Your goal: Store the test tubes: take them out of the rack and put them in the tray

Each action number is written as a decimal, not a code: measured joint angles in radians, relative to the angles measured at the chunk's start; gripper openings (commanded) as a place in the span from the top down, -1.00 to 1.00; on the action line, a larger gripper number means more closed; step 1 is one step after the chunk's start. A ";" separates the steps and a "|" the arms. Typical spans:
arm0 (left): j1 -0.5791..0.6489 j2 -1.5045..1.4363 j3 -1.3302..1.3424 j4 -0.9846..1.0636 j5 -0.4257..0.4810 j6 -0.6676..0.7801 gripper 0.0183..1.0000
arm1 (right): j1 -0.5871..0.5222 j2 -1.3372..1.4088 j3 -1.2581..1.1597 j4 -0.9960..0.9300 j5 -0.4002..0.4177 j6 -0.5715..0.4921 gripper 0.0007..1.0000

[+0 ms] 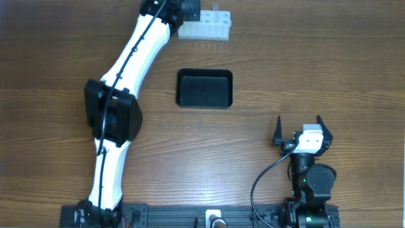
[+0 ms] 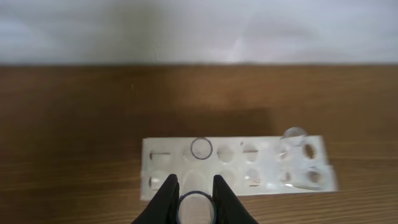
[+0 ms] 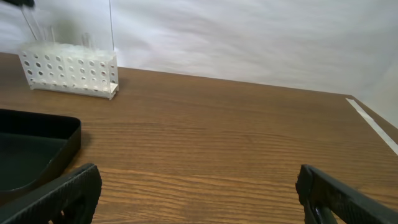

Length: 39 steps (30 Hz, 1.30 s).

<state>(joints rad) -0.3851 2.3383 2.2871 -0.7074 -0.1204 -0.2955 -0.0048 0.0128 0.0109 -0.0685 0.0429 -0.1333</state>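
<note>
Gripping test tube [image 2: 196,210] at rack [image 2: 267,163], L gripper [image 2: 194,185].

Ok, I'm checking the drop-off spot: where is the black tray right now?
In the top view the black tray sits mid-table, just below the white rack in the picture and up-left of the right end effector.

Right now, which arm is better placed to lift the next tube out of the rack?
Left. The left end effector is at the rack, closed around a tube. The right end effector sits open near its own base, with the tray between it and the rack.
</note>
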 measured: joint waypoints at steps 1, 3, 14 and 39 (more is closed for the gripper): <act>0.000 -0.018 0.000 0.000 0.000 0.000 0.83 | 0.000 0.000 0.000 0.000 0.000 -0.001 -0.99; 0.000 -0.050 0.000 0.000 -0.001 0.000 0.83 | 0.000 0.000 0.000 0.000 0.000 0.000 -0.98; -0.001 -0.212 0.000 -0.246 0.006 -0.034 0.95 | 0.000 0.000 0.000 0.000 0.000 -0.001 -0.99; -0.064 -0.164 0.018 -0.915 0.164 -0.145 0.96 | 0.000 0.000 0.000 0.000 0.000 0.000 -0.98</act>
<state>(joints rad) -0.4496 2.1742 2.3054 -1.6222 0.0441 -0.4400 -0.0048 0.0128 0.0109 -0.0685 0.0429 -0.1333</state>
